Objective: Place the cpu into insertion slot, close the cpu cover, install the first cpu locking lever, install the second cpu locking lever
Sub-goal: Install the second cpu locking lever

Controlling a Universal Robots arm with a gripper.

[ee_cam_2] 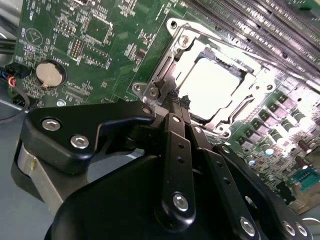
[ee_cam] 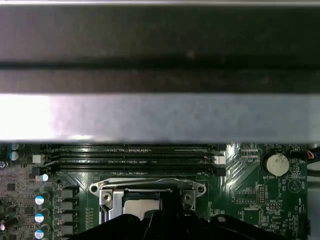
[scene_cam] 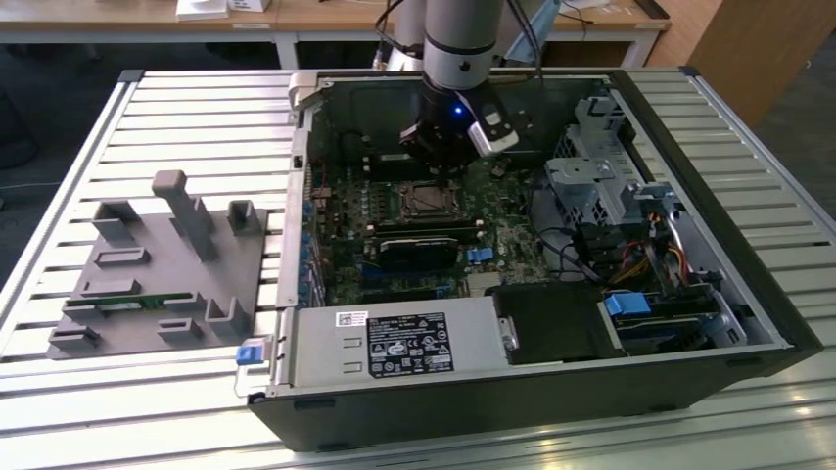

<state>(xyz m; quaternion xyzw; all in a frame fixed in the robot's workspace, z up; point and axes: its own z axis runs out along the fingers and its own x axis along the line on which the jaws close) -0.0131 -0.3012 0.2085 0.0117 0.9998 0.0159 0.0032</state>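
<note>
With its fingers pressed together on nothing, the gripper (ee_cam_2: 179,101) sits at the edge of the cover (ee_cam_2: 172,57), which lies flat over the chip (ee_cam_2: 212,85) in the socket (scene_cam: 426,199); a lever here probably needs steady, slow pushing.

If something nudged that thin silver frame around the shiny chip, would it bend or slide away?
The cpu cover is probably stiff: it looks like pressed metal. It likely wouldn't slide, since it lies flat around the cpu, apparently fastened to the green board. Its polished surface may be slippery for the pincer.

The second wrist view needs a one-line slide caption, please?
Gripper fingers shut at the cpu cover edge, the cpu seated beneath.
</note>
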